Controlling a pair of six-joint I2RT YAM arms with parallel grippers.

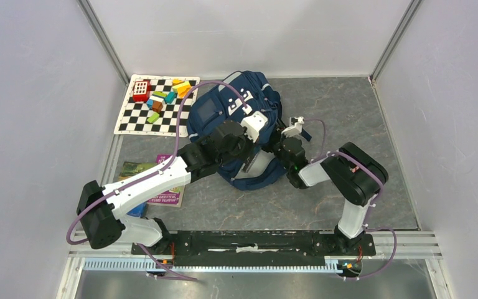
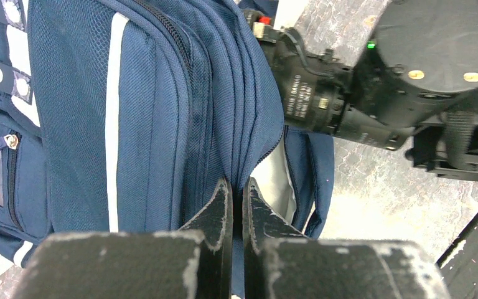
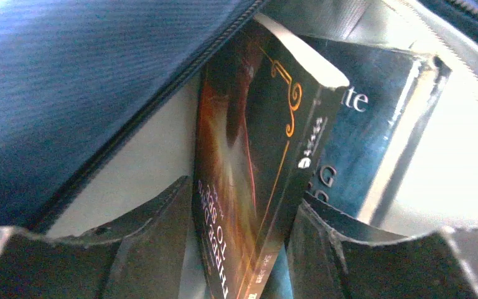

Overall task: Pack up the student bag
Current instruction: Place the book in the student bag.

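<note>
**Inspector:** Position of the student bag (image 1: 224, 112)?

**Assessor:** Centre of the overhead view, lying on the table (image 1: 361, 124), mouth toward the lower frame. The left gripper (image 2: 237, 187) is clenched, apparently pinching the mouth's lip to keep it parted.

**Inspector:** Right gripper (image 3: 244, 196)?

**Assessor:** Inside the mouth, jaws straddling a dark book (image 3: 249, 124). Opening to release it.

**Inspector:** Recommendation?

**Assessor:** Finish spreading the jaws, withdraw straight. The zipper edge (image 3: 162, 99) crowds the upper left, and a blue book (image 3: 361, 137) lies just right. Little slack.

Left arm (image 1: 162, 177) and right arm (image 1: 355, 171) angle inward, left jaws shut, right jaws parted.
</note>
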